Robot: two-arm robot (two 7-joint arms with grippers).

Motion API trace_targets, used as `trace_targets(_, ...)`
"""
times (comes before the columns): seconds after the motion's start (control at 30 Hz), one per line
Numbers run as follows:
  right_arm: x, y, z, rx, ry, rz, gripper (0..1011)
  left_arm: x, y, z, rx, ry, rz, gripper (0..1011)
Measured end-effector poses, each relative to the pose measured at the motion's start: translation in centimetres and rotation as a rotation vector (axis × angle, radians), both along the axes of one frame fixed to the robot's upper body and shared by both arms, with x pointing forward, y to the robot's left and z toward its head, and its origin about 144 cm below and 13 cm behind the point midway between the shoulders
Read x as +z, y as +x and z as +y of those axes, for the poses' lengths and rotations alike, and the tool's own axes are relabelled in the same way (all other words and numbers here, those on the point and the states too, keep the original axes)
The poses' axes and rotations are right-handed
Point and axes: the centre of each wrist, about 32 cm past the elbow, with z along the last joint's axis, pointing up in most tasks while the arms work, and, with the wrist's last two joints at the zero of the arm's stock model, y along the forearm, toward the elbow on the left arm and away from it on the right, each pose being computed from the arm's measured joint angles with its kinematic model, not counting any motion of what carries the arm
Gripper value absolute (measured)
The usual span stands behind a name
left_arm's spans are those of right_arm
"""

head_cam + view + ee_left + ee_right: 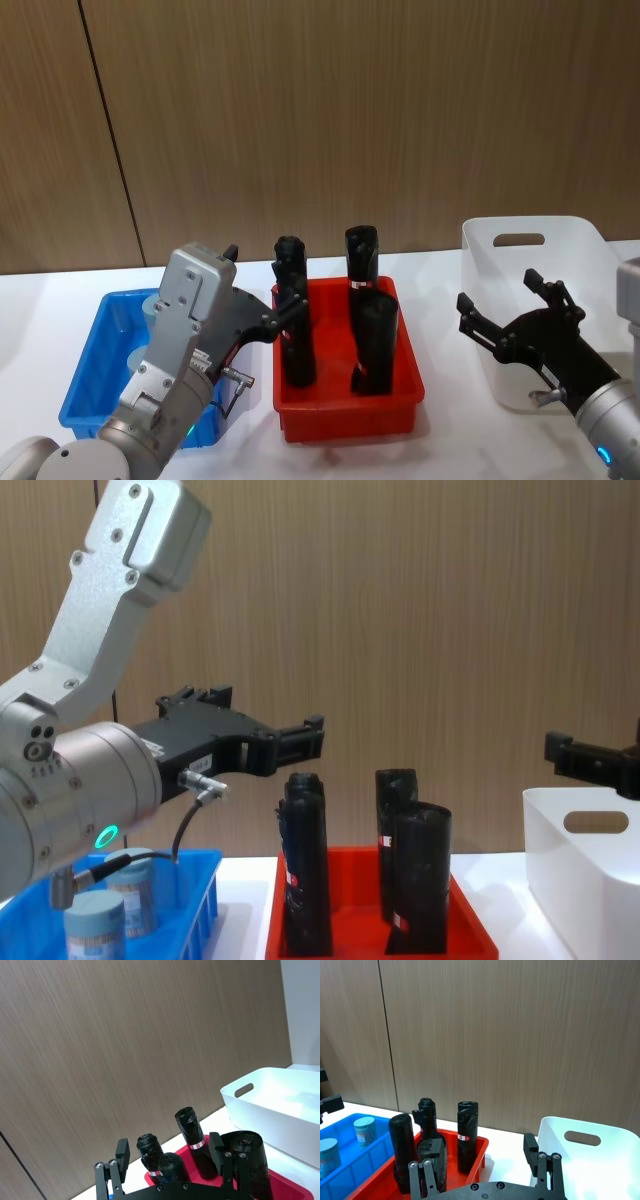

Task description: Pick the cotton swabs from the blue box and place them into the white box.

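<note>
The blue box sits at the left of the white table. Two cotton swabs tubs stand upright inside it, also seen in the chest view. My left gripper hovers above the blue box's right side, pointing toward the red bin; it is open and empty. The white box stands at the right. My right gripper hangs open over the white box's left wall with nothing between its fingers.
A red bin between the two boxes holds several tall black wrapped rolls. A brown wood-panelled wall rises right behind the table. Bare white tabletop shows between the red bin and the white box.
</note>
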Motion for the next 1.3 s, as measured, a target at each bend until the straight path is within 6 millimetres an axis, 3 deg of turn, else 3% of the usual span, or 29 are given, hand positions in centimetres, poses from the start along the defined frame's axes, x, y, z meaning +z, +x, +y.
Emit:
trace_targets(0.97,0.0,0.0,0.0,0.000,0.000,0.000,1002,0.0,0.0,0.1,0.001,0.000,0.001,1004)
trace_targets(1.3,0.0,0.0,0.0,0.000,0.000,0.000,1002,-0.4,0.4,2.6,0.023,0.004,0.037,1004)
